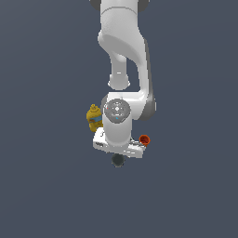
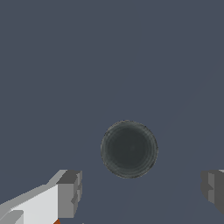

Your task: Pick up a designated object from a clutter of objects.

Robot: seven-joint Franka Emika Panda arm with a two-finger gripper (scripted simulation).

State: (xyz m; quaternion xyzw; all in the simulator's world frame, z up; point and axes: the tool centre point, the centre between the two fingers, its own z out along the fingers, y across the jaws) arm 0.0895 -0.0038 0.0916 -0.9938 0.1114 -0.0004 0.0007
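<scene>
Step in hand, as judged: approach and alignment over the target, ahead of any grasp.

Gripper (image 2: 140,192): the jaws stand wide apart with bare floor between them; nothing is held. Both fingertips (image 2: 70,194) show in the wrist view, well clear of every object.

Designated object (image 2: 129,149): a dark grey round thing, disc-like from above, lying alone on the plain grey floor (image 2: 109,57). It sits just ahead of the line between the fingertips and roughly midway across the gap, touching neither. In the exterior view it (image 1: 118,160) shows just past the edge of the hand, partly overlapped by it.

Other items: the yellow bottle (image 1: 95,117) stands beside the wrist on one flank, the orange cup (image 1: 144,140) close beside the hand on the other. The thin stick cannot be made out.

Next move, as judged: shift the hand forward slightly so the disc falls squarely between the fingertips, descend until they bracket its rim, then close. Height above the floor cannot be told. The cup is the nearest neighbour and the likeliest to be brushed
</scene>
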